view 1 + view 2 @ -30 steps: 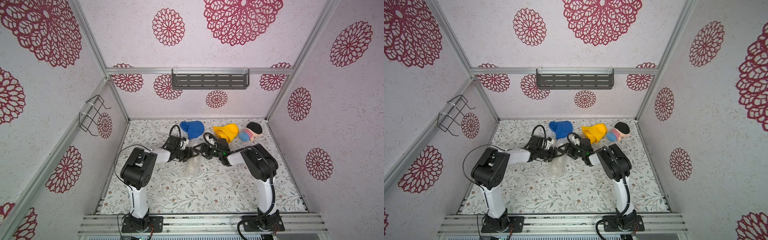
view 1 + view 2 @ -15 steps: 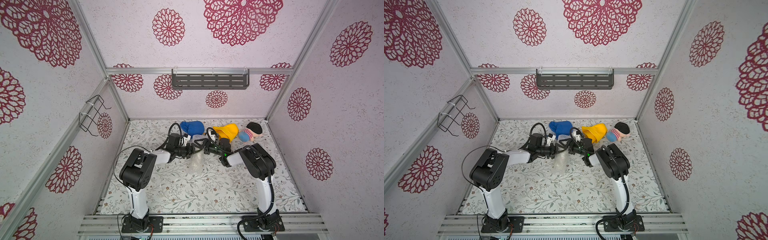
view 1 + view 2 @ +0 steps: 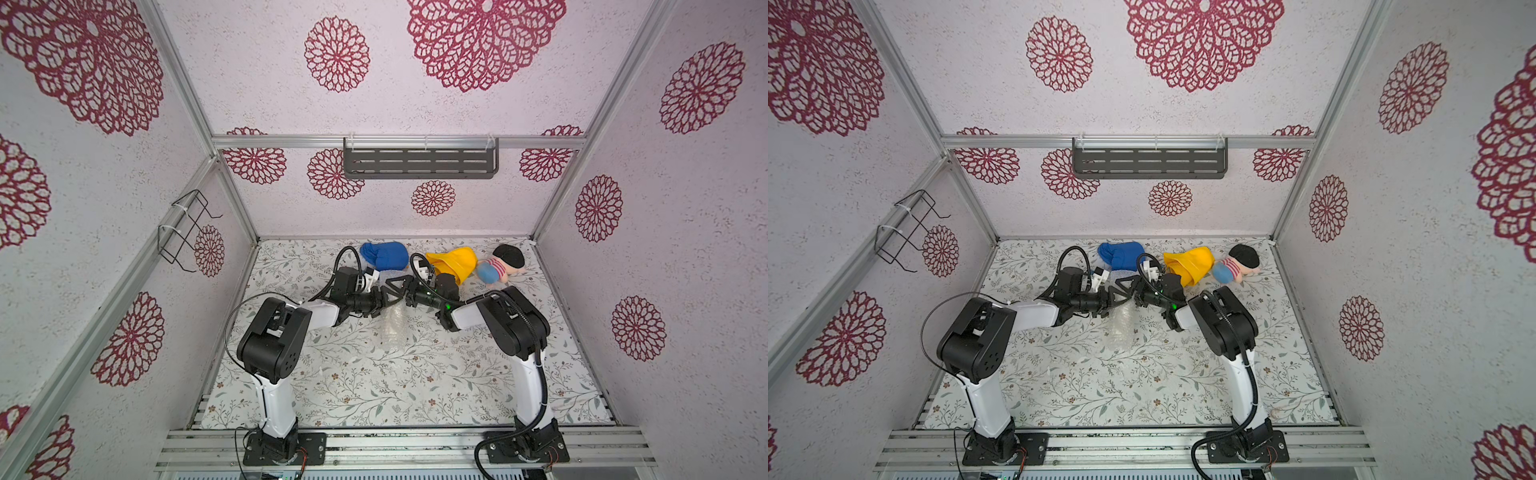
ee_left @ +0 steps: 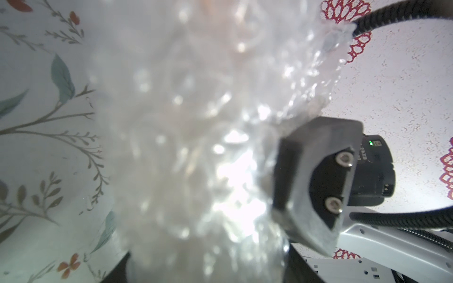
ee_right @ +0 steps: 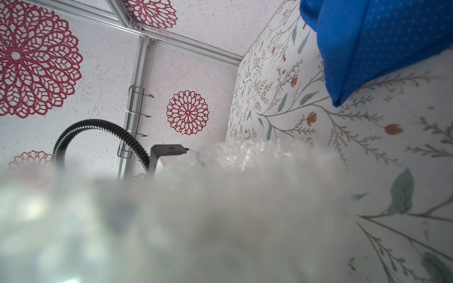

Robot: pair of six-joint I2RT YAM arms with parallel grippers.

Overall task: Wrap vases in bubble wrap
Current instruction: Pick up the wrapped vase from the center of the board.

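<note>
Right pincer (image 3: 405, 296) has narrowed against the bubble wrap (image 3: 392, 330).

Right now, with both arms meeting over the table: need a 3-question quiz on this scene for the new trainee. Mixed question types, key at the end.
1. True or false: the yellow cloth lies between the blue cloth and the doll.
2. Pick one. The left gripper is shut on: A) the bubble wrap, B) the blue cloth, C) the doll.
3. Count: how many cloths show in the top views?

Key
1. True.
2. A. The wrap fills the left wrist view close in front of the camera.
3. Two, one blue and one yellow.
</note>
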